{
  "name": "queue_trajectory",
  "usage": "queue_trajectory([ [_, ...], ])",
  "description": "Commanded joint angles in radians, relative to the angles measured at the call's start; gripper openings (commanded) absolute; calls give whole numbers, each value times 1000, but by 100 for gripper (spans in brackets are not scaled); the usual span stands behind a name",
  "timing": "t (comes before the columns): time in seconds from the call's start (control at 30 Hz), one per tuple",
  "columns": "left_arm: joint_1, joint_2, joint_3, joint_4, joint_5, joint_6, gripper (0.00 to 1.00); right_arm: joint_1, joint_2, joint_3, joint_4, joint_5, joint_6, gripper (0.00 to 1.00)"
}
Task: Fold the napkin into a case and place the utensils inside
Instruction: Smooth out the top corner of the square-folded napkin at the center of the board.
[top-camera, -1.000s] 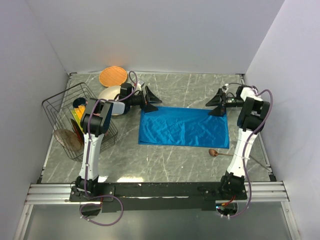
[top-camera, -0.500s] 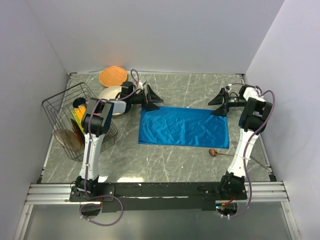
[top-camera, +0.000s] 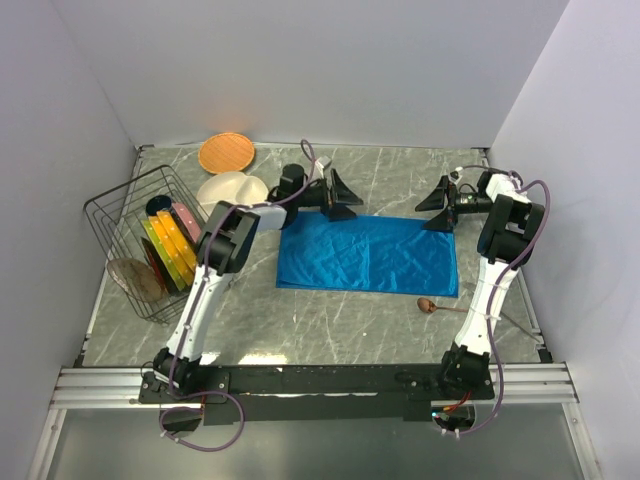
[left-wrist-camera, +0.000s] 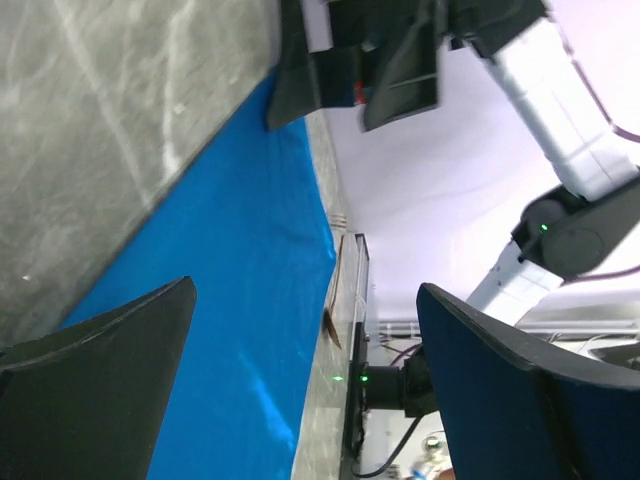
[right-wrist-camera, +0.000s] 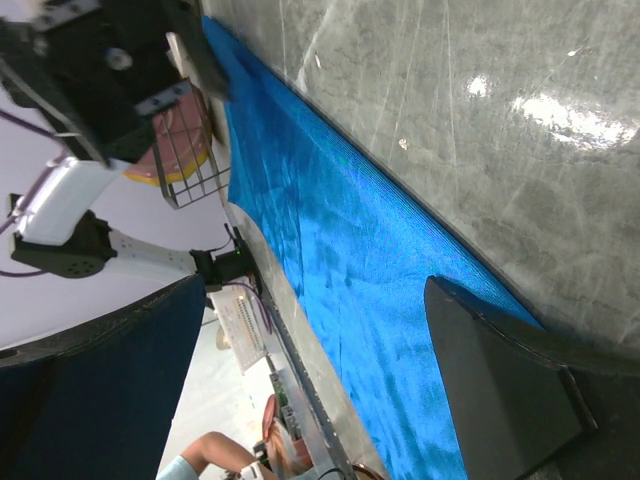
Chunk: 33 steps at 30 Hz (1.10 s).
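Lying flat at the middle of the grey marbled table (top-camera: 330, 325), the bright blue napkin (top-camera: 367, 255) forms a wide rectangle with its long axis running left to right and its short sides facing the two arms' flanks. Its far edge is straight and its surface shows only shallow wrinkles. The left gripper (top-camera: 348, 196) hangs at that far edge, left of the cloth's middle, with its fingers pointing right and spread wide, grasping nothing. The right gripper (top-camera: 430, 210) sits at the napkin's far right corner, pointing left toward its partner, its fingers likewise released and empty. Whether either gripper's lower finger touches the cloth cannot be told from above. Both wrist cameras show the blue edge passing through the gap between the spread fingers. A brown wooden spoon (top-camera: 430, 305) rests on the table just off the napkin's near right corner. Its round bowl points left and its thin handle trails right toward the right arm. Well to the left, a wire basket (top-camera: 112, 215) holds coloured plates on edge. An orange plate (top-camera: 226, 152) and a white plate (top-camera: 230, 187) lie just beyond it.
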<state>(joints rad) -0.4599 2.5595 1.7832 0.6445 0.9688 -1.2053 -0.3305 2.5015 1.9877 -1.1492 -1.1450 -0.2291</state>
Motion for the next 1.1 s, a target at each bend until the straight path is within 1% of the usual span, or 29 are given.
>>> queue_trajectory([
  [0.0,-5,53,51,69,-36,-77,99,10,10,-23,82,195,-46,100],
  [0.13,4,82,56,58,-41,-108,99,10,10,-27,94,200,-32,100],
  [0.17,15,79,23,99,-42,-128,99,8,11,-29,98,206,-21,100],
  [0.23,29,67,-10,110,-36,-145,99,11,16,-20,92,214,-19,100],
  [0.4,73,5,-96,63,-12,-65,99,15,11,-29,105,237,-6,100],
  [0.47,93,-10,-126,69,4,-60,99,18,13,-26,108,238,0,100],
  [0.63,133,-30,-151,2,31,10,99,18,10,-32,115,240,2,100],
  [0.77,181,-50,-194,3,42,19,99,19,10,-32,120,246,10,100],
  [1.07,239,-96,-248,-48,77,93,99,25,8,-40,129,255,20,100],
])
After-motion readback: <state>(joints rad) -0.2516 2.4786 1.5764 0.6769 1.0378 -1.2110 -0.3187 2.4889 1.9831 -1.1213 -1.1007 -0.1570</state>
